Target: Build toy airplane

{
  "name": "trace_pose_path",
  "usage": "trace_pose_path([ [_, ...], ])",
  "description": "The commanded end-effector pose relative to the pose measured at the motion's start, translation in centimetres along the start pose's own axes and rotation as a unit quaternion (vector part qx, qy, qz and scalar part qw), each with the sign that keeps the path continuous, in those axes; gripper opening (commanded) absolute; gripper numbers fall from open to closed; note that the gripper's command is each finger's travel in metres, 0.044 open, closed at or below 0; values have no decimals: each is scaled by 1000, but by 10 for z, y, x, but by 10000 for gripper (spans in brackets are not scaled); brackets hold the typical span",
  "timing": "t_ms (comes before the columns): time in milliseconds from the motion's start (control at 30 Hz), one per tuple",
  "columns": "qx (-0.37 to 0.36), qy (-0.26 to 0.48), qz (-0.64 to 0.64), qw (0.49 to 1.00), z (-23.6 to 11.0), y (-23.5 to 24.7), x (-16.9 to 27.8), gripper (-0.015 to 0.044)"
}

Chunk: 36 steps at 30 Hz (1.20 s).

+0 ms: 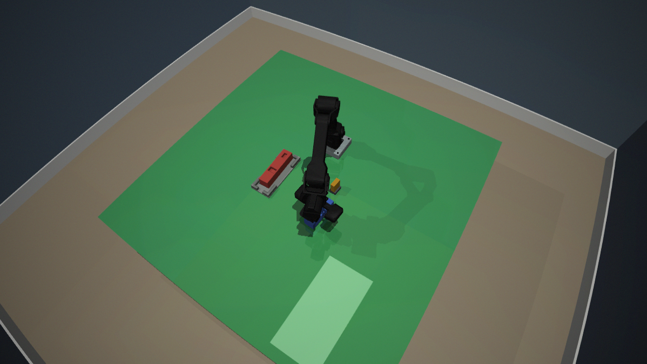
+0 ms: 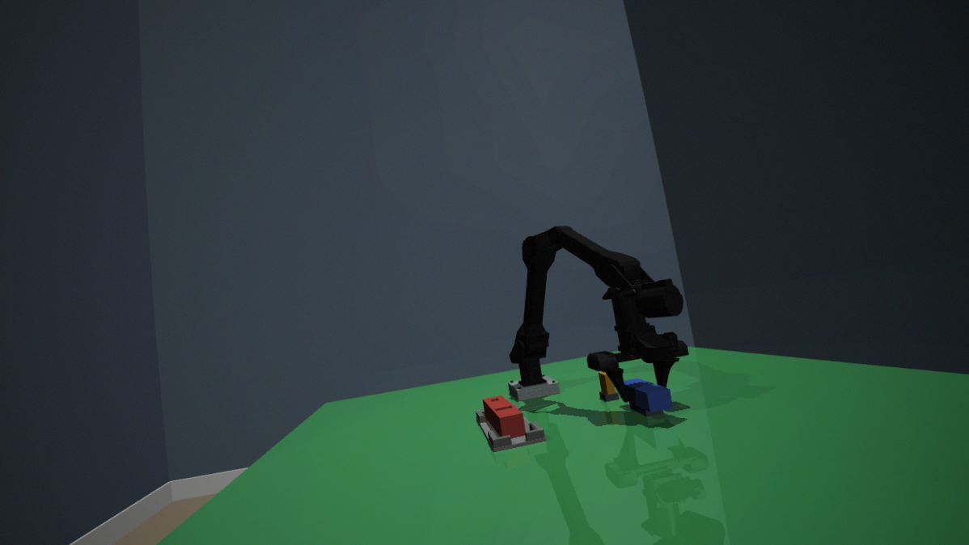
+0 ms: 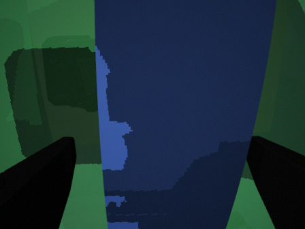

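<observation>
The red fuselage (image 1: 275, 168) (image 2: 502, 415) lies flat in the grey jig cradle (image 1: 270, 191) (image 2: 514, 444), with two sockets showing on its top. The blue wing (image 1: 314, 222) (image 2: 648, 395) (image 3: 182, 98) lies on a small dark stand right of the jig. My gripper (image 1: 318, 217) (image 2: 640, 379) (image 3: 163, 146) is lowered over the wing, with one finger on each long side. It is open, and a gap shows at the left finger. The orange tail fin (image 1: 335, 184) (image 2: 607, 385) stands upright on its small stand just behind the wing.
The arm's base (image 1: 339, 147) (image 2: 534, 389) sits behind the jig and the fin. A pale green rectangle (image 1: 321, 310) is marked on the mat at the front. A low grey wall (image 1: 406, 67) rims the brown table.
</observation>
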<state>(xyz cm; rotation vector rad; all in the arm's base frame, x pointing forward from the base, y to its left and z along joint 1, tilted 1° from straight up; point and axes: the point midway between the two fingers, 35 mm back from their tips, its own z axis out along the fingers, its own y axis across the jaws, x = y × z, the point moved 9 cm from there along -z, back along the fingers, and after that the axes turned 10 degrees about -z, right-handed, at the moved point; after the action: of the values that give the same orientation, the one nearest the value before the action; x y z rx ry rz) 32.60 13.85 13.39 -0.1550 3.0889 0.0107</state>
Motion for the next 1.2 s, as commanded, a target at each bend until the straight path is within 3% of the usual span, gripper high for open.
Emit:
trace_pose_path([
  [0, 0, 0, 2, 1000, 1, 0, 0, 282],
  [100, 0, 0, 2, 1000, 1, 0, 0, 204],
  [333, 0, 0, 2, 1000, 1, 0, 0, 157],
  [533, -1, 3, -4, 1000, -7, -1, -1, 0],
  [1167, 0, 2, -2, 1000, -66, 1, -6, 0],
])
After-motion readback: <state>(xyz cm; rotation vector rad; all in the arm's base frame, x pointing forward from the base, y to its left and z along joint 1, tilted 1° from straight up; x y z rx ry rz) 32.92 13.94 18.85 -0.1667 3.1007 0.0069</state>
